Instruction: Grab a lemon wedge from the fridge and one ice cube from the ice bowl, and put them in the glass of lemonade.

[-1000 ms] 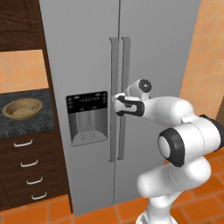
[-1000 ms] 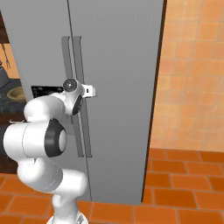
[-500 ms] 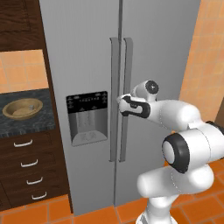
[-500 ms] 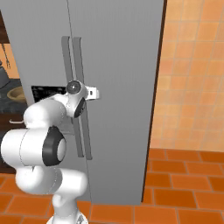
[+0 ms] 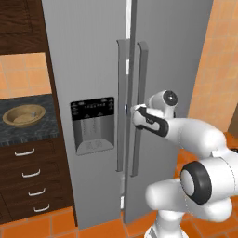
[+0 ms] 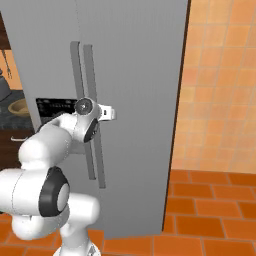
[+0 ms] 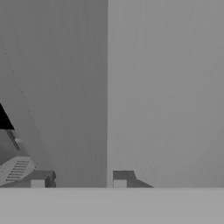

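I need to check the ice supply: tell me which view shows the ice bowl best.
The left base view: the ice bowl sits whole on the dark counter left of the fridge, its inside visible. The right base view catches a sliver of the bowl past the fridge's edge. The hand view faces the grey fridge door.

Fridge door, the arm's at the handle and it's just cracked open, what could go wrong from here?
1. The gripper sits at the right door's handle of the fridge; the pictures don't show a firm grip, so it may slip off.
2. The door is barely ajar; a pull could swing it into the arm's elbow.
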